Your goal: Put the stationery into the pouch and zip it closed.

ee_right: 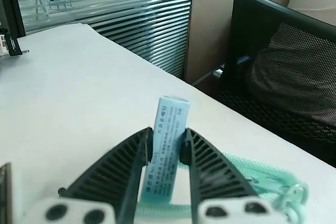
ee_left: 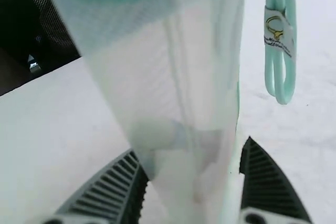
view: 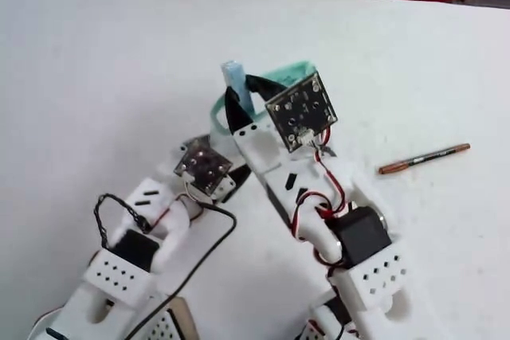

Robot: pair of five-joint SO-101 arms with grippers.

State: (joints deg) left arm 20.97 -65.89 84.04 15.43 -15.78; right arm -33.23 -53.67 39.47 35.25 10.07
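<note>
The white surface (view: 96, 77) carries the mint mesh pouch (ee_left: 173, 77) near its middle. The left pincer (ee_left: 191, 153) pinches the pouch's fabric between its jaws, and a cord loop (ee_left: 278, 51) hangs beside it. The right pincer (ee_right: 167, 135) is clamped on a pale blue stick (ee_right: 170, 111) — upright, just above the pouch. An orange-brown pen (view: 424, 158) lies well apart on the surface, to the right.

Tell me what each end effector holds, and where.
The right end effector pinches the light-blue stick around its middle, top end free. The left end effector clamps the pouch across its translucent fabric.
</note>
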